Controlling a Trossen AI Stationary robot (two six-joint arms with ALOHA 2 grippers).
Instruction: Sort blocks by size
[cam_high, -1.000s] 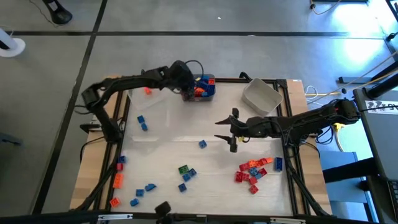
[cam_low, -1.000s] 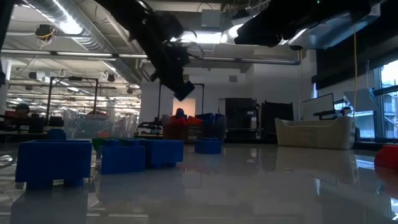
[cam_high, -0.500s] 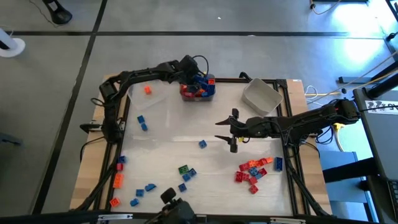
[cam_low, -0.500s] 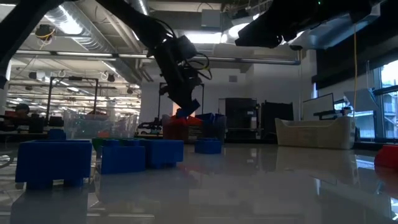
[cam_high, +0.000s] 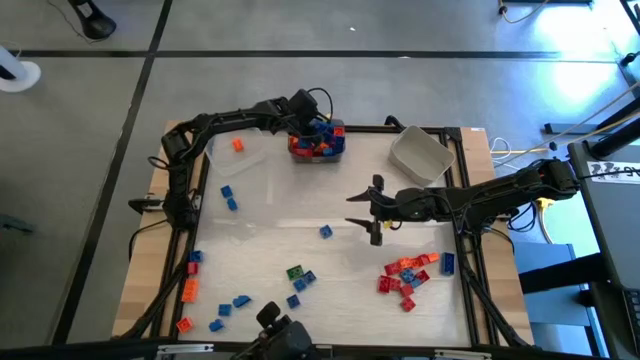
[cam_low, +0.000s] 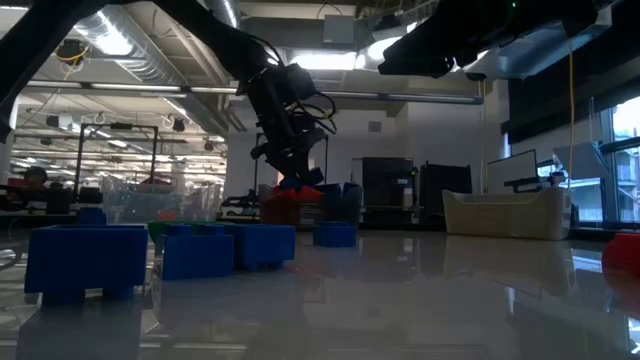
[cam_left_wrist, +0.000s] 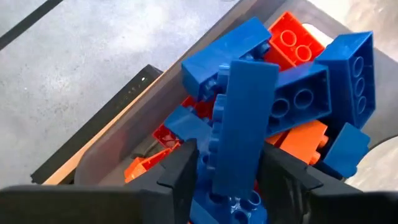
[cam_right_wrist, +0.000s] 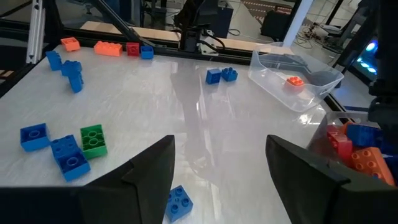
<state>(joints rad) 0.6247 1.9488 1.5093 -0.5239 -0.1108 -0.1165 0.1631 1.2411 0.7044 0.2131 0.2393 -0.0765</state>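
A dark bin (cam_high: 338, 152) at the table's far middle holds a pile of blue, red and orange blocks (cam_left_wrist: 311, 93). My left gripper (cam_high: 305, 128) hangs over it, pointing steeply down. A long blue block (cam_left_wrist: 242, 124) stands on end between its open fingers, its lower end in the pile. My right gripper (cam_high: 366, 210) waits open over the table's middle with nothing between its fingers. Loose blocks lie on the table: one blue (cam_high: 326, 231), a red and orange cluster (cam_high: 405, 272), one green (cam_high: 295, 271), and more blue ones near the front left (cam_high: 230, 303). My left gripper has one finger (cam_left_wrist: 183, 171) on each long side of the blue block's lower half (cam_left_wrist: 233, 168), coming from above. I cannot tell whether they touch it. The block leans upright on the pile in the bin.
A clear bin (cam_high: 250, 172) at the far left holds one orange block (cam_high: 237, 145). A pale empty bin (cam_high: 420, 155) stands at the far right. Blue blocks (cam_high: 228, 197) lie near the left edge. The table's middle is bare white surface but for one blue block.
My left gripper has sunk toward the pile, rolling a little. My right arm has kept still.
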